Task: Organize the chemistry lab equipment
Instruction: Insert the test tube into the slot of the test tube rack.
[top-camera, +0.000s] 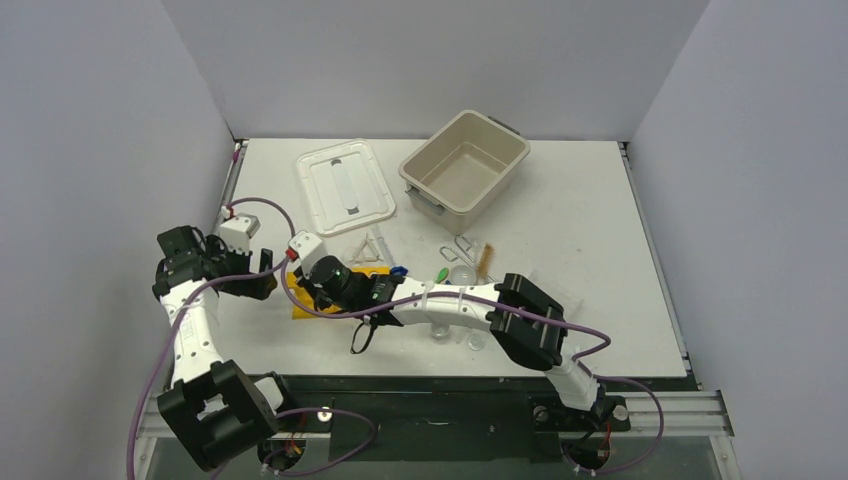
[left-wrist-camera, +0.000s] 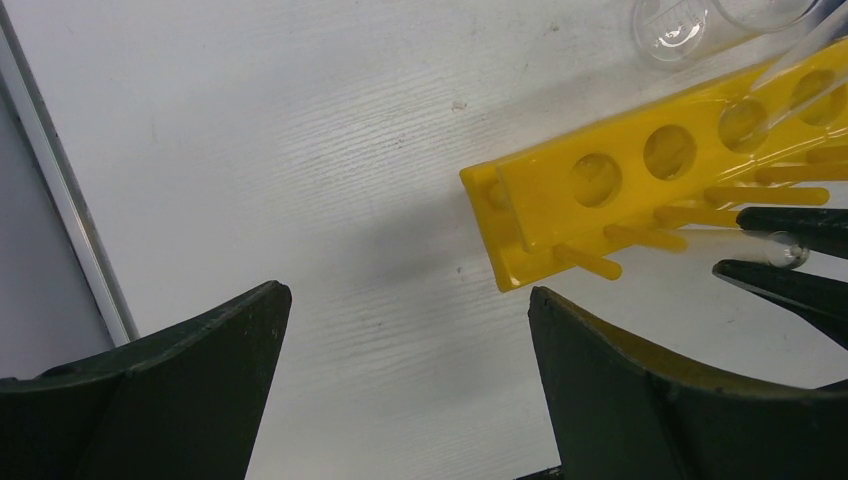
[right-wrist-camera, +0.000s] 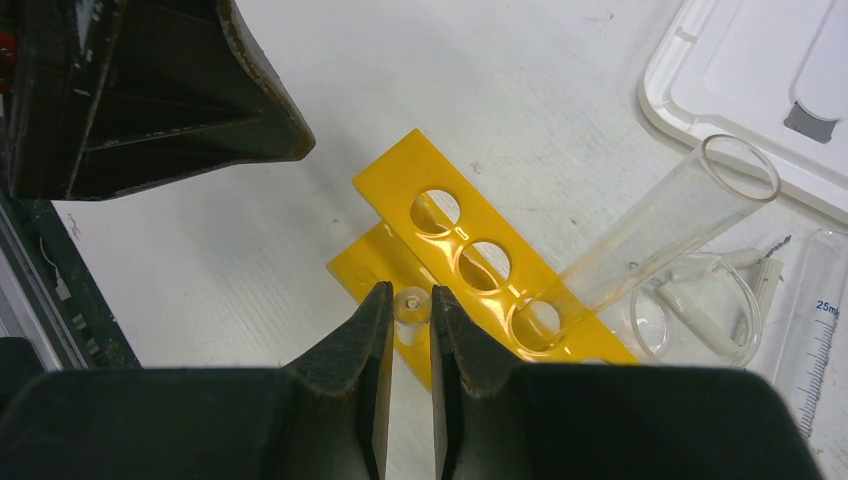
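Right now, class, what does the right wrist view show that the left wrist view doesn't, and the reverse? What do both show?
Right wrist only: the white lid. Left wrist only: the pegs along the rack, and that the left gripper stands open. Both: the rack, a big tube leaning in one hole, and the right gripper shut on a small tube.

Tub (top-camera: 463, 172): sat upper centre of the top view, right of the lid (top-camera: 345, 187).
Tube rack (right-wrist-camera: 398, 172): lay on the table (top-camera: 600, 250), mid-frame in the right wrist view.
Test tube (right-wrist-camera: 660, 225): stood tilted in a rack hole, leaning toward the upper right.
Small tube (right-wrist-camera: 410, 303): was between the right gripper (right-wrist-camera: 410, 292) fingers, at the rack's lower edge.
Glass dish (right-wrist-camera: 700, 310): lay lower right, beside the rack.
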